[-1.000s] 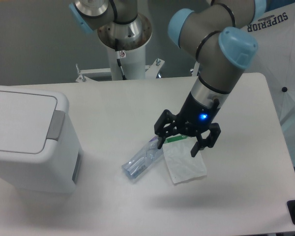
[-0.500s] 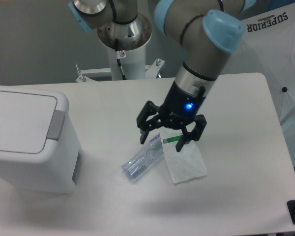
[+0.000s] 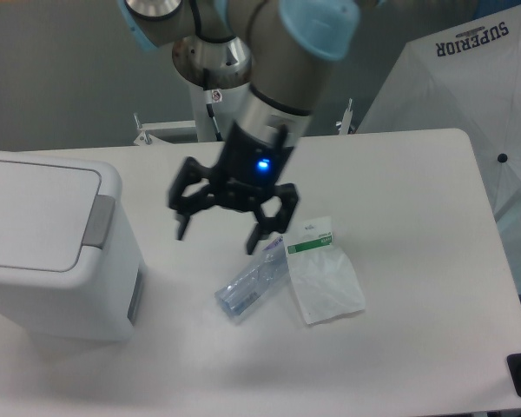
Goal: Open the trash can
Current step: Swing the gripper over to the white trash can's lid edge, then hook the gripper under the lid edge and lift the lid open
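So the trash can point(image 3: 48, 248) is sitting at about 9 o'clock on the white surface point(image 3: 417, 174), running off the left edge of the shot. Its flat lid is lying closed, with the grey push tab on the right-hand edge of the lid, so there's no seeing what's inside.

Around the middle, a clear plastic bottle point(image 3: 252, 285) is lying on its side; whether anything is in it I can't tell. Touching it on the 3 o'clock side, a clear plastic bag point(image 3: 326, 280) with a green-and-white label at its top is lying flat, looking pretty much empty.

The claw point(image 3: 217, 233) is hanging released, fingers spread wide and gripping nothing, above the surface between the trash can and the bottle, just up toward 10 o'clock from the bottle. A blue light is glowing on the wrist.

Compared to a second ago, the claw is travelling toward 9 o'clock: it was hovering right over the bag, and now it's past the bottle and nearer the trash can. Bottle, bag and can aren't budging.
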You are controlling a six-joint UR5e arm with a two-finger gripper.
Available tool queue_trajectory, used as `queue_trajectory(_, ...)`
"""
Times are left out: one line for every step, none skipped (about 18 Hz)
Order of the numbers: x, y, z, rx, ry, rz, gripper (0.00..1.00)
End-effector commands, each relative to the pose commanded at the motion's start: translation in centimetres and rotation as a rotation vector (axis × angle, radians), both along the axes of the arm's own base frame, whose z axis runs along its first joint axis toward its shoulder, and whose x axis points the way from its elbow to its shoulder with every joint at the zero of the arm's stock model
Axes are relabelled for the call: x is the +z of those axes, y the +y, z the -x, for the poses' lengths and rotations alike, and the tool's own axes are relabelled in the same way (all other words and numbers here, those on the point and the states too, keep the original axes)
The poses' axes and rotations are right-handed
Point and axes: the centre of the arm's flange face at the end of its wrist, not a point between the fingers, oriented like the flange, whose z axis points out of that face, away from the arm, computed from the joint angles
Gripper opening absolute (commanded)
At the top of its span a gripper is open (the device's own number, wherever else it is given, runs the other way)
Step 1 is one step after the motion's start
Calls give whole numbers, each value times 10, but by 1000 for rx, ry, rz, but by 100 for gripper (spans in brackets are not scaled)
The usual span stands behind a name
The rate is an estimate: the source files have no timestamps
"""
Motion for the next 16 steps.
queue_trajectory(0, 1, -5, -6, 0, 3, 100)
queue_trajectory(1, 0, -9, -8, 2, 3, 100)
queue_trajectory(0, -3, -11, -8, 1, 7, 100)
queue_trajectory(-3, -4, -12, -8, -3, 11, 100)
queue_trajectory(-4, -3, -13, -10, -4, 10, 100)
queue_trajectory(-5, -2, -12, -8, -9, 12, 100)
queue_trajectory(-5, -1, -12, -7, -9, 8, 100)
queue_trajectory(-7, 3, -15, -16, -4, 4, 100)
queue_trajectory(-9, 7, -21, -28, 2, -1, 100)
queue_trajectory(-11, 9, -23, -33, 2, -1, 100)
queue_trajectory(-15, 11, -21, -34, 0, 4, 100)
queue_trajectory(-17, 12, -21, -38, 3, 3, 100)
queue_trajectory(-19, 13, -21, -39, 0, 7, 100)
queue_trajectory(-22, 13, -21, -39, -2, 9, 100)
queue_trajectory(-23, 13, -22, -40, -5, 12, 100)
queue_trajectory(-27, 14, -25, -44, -8, 18, 100)
